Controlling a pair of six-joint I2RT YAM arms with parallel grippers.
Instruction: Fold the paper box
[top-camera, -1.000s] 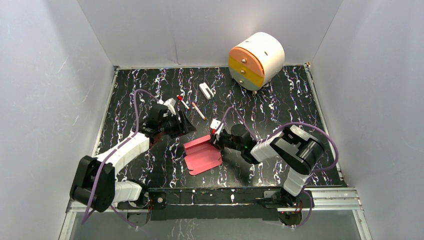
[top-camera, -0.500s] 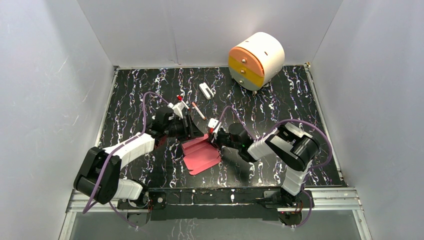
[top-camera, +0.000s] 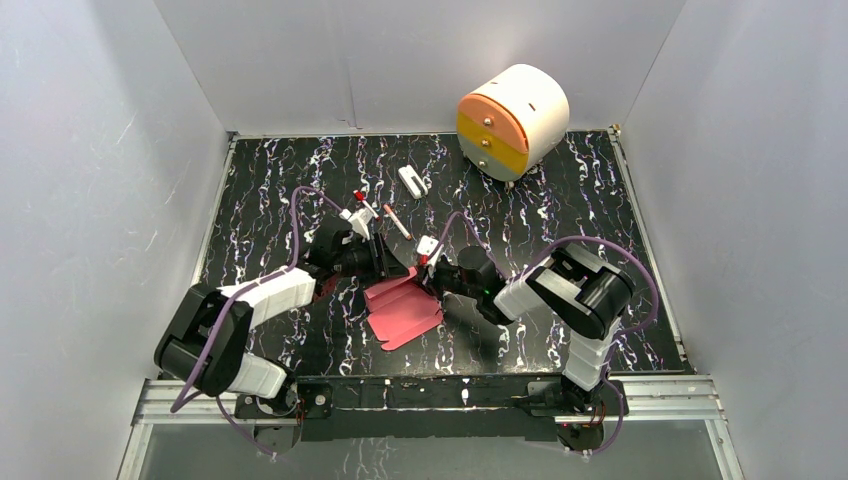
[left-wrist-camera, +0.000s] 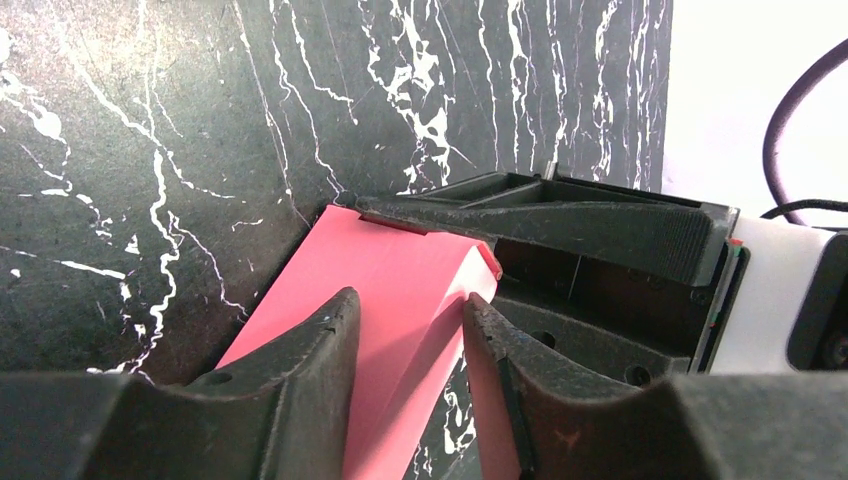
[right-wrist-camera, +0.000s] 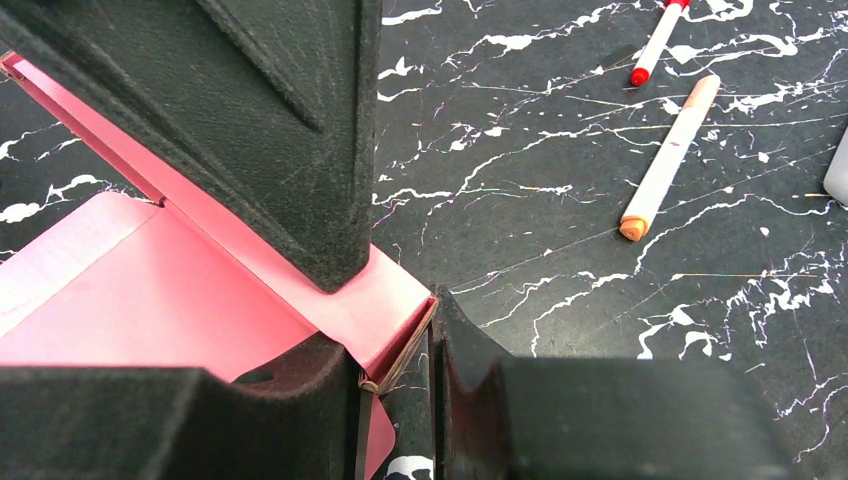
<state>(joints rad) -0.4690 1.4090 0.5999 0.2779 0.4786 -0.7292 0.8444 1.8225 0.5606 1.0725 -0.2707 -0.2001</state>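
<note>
Left arm (top-camera: 275, 288) reached in low — left pincer (left-wrist-camera: 405, 318) spread astride the paper box (top-camera: 405, 312), right pincer (right-wrist-camera: 396, 340) pinching it.

Pink-red thin-card paper box (top-camera: 405, 312): part-folded cut-out sheet w/ creases & flaps. Main panel lies flat on the worktop (top-camera: 560, 200), on the near side of both sets of fingers and just below them in the top view. Far edge strip (right-wrist-camera: 250, 255) is lifted along its crease & stands tilted. One end corner of the strip sits pinched btwn the right fingers (right-wrist-camera: 300, 385). Left fingers (left-wrist-camera: 310, 370) straddle the raised card (left-wrist-camera: 385, 285), one each side, gap showing, right next to the right fingers. Near flaps lie flat, unfolded.
</note>
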